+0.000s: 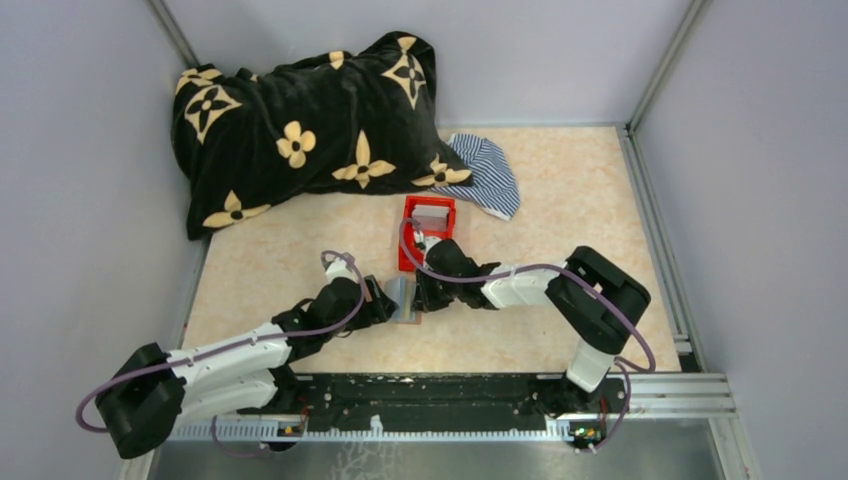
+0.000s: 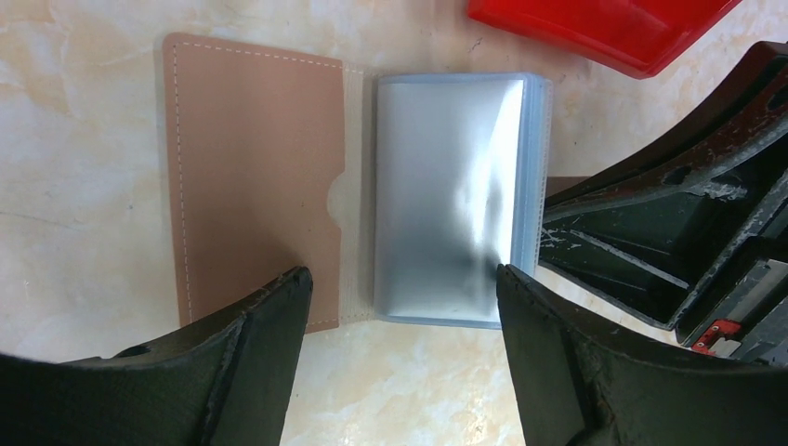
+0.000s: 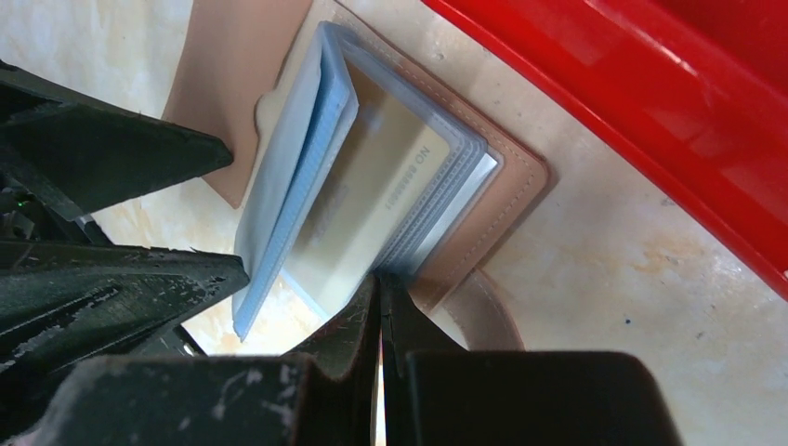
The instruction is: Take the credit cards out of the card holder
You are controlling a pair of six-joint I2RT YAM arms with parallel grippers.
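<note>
The card holder (image 1: 403, 300) lies open on the table between my two grippers. In the left wrist view its brown flap (image 2: 251, 167) is flat and its stack of grey-blue clear sleeves (image 2: 455, 186) is folded over to the right. In the right wrist view the sleeves fan open on a tan credit card (image 3: 372, 186) with printed numbers. My right gripper (image 3: 381, 279) is shut, its tips at the right edge of that card and sleeve stack. My left gripper (image 2: 401, 276) is open and empty, just above the holder's near edge.
A red plastic bin (image 1: 428, 232) stands just behind the holder, with a grey flat thing inside. A black pillow with tan flowers (image 1: 310, 130) and a striped cloth (image 1: 487, 172) lie at the back. The two grippers are nearly touching over the holder.
</note>
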